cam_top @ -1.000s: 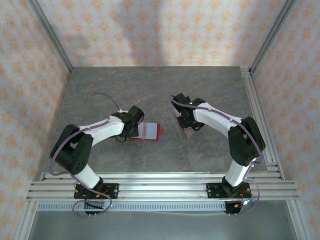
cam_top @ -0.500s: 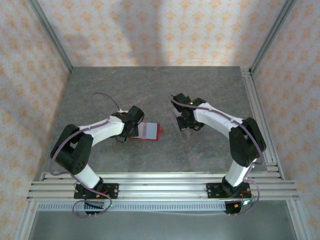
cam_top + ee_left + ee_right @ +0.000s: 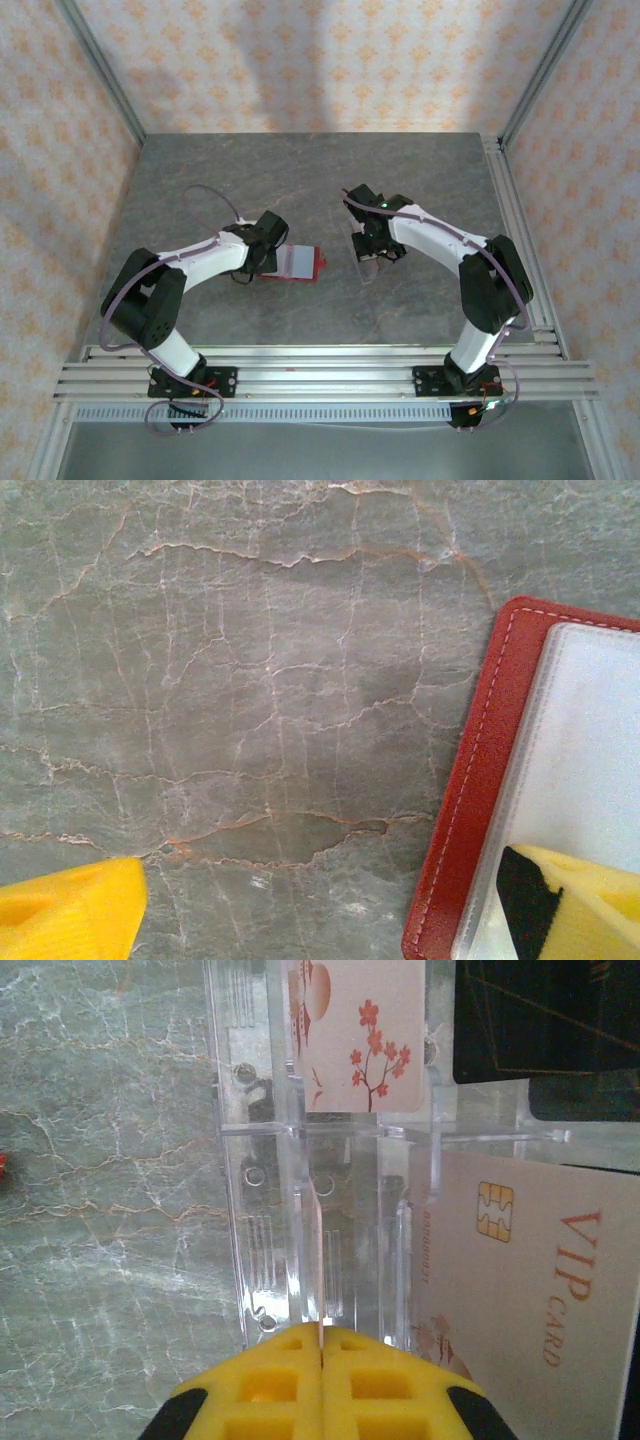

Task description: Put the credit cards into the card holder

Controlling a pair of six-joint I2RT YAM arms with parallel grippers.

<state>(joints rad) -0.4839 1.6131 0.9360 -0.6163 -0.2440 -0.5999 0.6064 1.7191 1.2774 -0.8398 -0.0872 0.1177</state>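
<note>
At the middle of the overhead frame, the one red card holder (image 3: pixel 305 263) lay open on the grey desk (image 3: pixel 300 170). The left fingers (image 3: pixel 270 250) sat at its left edge and the right fingers (image 3: pixel 372 245) were well apart to the right. In the left wrist view, the holder lay at the right edge, pale lining up. The left fingers stood spread wide and grasped nothing: one pad (image 3: pixel 590 900) was over the lining at lower right and the other was over bare desk at lower left. Whether it pressed down could not be told. In the right wrist view, the right fingers were clenched at the bottom edge, seemingly on the thin edge of an upright card (image 3: pixel 320 1260) in a clear rack (image 3: pixel 260 1210). The step looked like the pick. Next it called for a straight lift out of the slot, then a carry to the holder. Counted credit cards: that one, a blossom card (image 3: pixel 350 1040), a VIP card (image 3: pixel 540 1290) and at least one black card (image 3: pixel 545 1020), so four for certain.
</note>
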